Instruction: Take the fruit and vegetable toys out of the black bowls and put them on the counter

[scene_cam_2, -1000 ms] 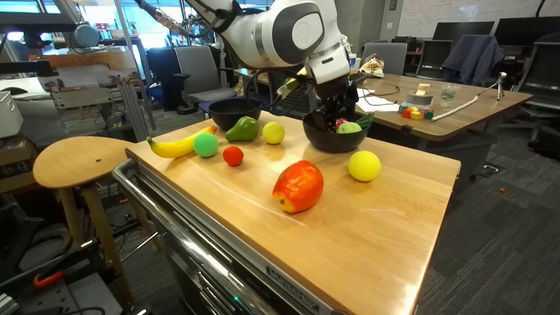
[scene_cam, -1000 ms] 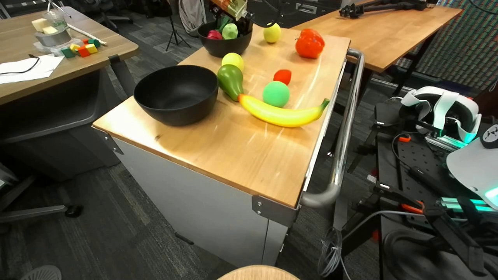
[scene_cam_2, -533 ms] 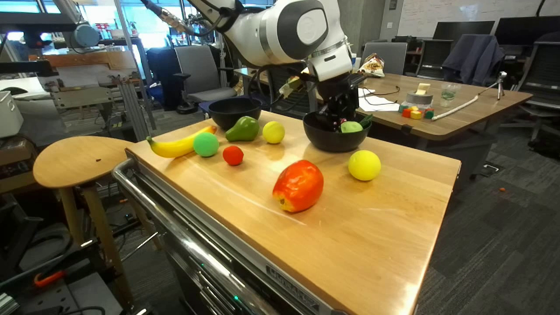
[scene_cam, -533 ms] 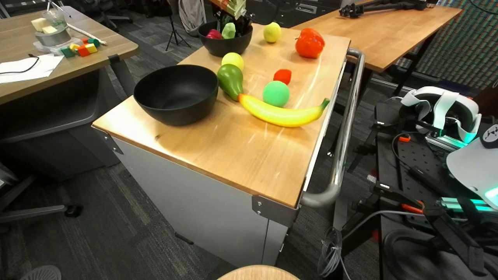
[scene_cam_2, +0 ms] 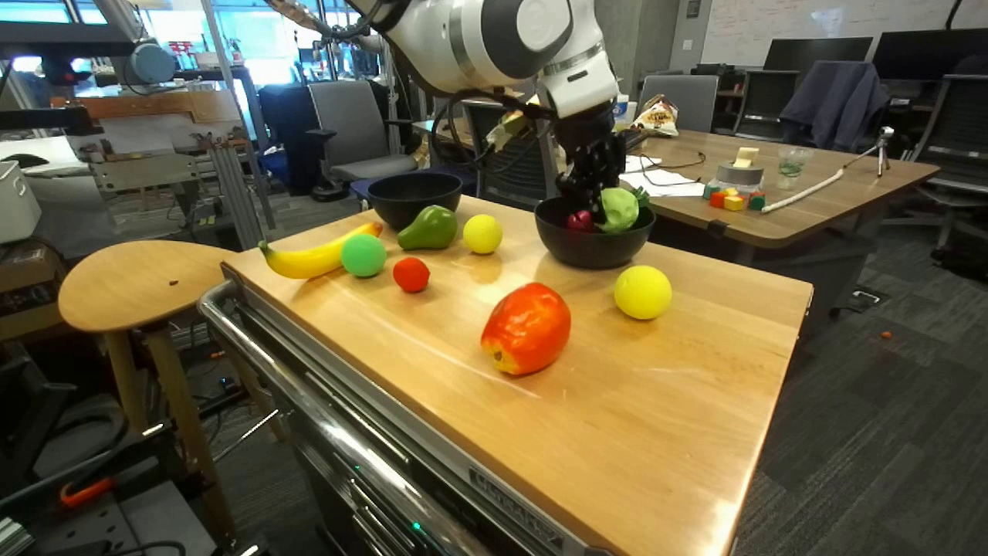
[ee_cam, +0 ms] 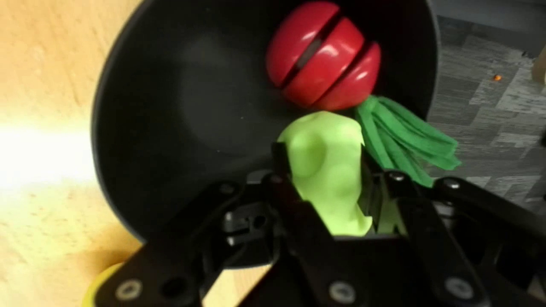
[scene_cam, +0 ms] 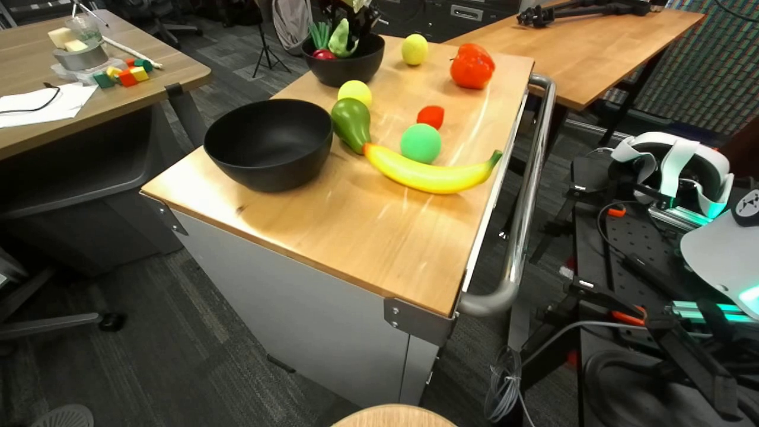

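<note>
1. The hand (ee_cam: 323, 164) is pinching a pale green vegetable (ee_cam: 335, 200), one finger against each side of it in the wrist view.
2. This piece stands tilted right under the hand, its top above the rim of the near black bowl (scene_cam_2: 590, 255), its lower end inside; whether it touches the bowl, I cannot tell.
3. Also below the hand, in that bowl, sits a round red vegetable (ee_cam: 324, 59) with dark slits, and beside it green leafy strips (ee_cam: 401, 132) reach past the rim.
4. On the counter (scene_cam_2: 656, 432), a yellow ball (scene_cam_2: 643, 293) rests near the hand, just outside the bowl; a big orange-red fruit (scene_cam_2: 527, 330) lies a bit farther out.
5. On a different side of the hand, a second yellow ball (scene_cam_2: 482, 234) sits by an avocado (scene_cam_2: 429, 228).
6. Farther from the hand, the far black bowl (scene_cam: 273, 178) stands just beside the avocado, and a banana (scene_cam: 436, 177) has one tip by its thin end.
7. A green ball (scene_cam: 421, 143) is near the banana, a small red fruit (scene_cam: 430, 117) near that ball, both well apart from the hand.
8. The robot arm (scene_cam_2: 579, 89) comes down to the hand from above.
</note>
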### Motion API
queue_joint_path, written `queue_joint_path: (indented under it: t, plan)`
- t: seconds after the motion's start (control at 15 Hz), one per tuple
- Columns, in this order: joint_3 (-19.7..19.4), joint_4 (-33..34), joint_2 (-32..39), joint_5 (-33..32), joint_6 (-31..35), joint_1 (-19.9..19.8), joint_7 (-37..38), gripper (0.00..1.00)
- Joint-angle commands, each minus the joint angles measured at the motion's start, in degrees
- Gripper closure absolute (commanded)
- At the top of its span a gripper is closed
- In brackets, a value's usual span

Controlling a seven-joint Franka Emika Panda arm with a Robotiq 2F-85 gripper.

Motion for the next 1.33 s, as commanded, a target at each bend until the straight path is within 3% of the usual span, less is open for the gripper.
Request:
queue_joint_path:
  t: [0.0,0.2,0.33,0.67,0.87,1.2,1.27]
  plan:
    - [3.49,-4.49,-8.0,1.82,-0.9,-1.99,-5.06,0.89]
    - [6.42,-7.98,-13.8,4.64,-4.4,-3.86,-11.76,0.98]
    - [7.98,-9.42,-17.04,7.18,-11.67,-5.21,-17.58,0.98]
    - [7.12,-14.08,-22.37,3.9,-23.29,-5.93,-24.19,0.97]
    - [7.09,-16.96,-23.29,0.53,-23.3,-6.19,-25.58,0.97]
    - [7.02,-19.4,-19.72,-3.45,-17.52,-6.07,-24.73,0.97]
    - [6.91,-20.01,-19.41,-4.27,-17.05,-6.05,-25.13,0.63]
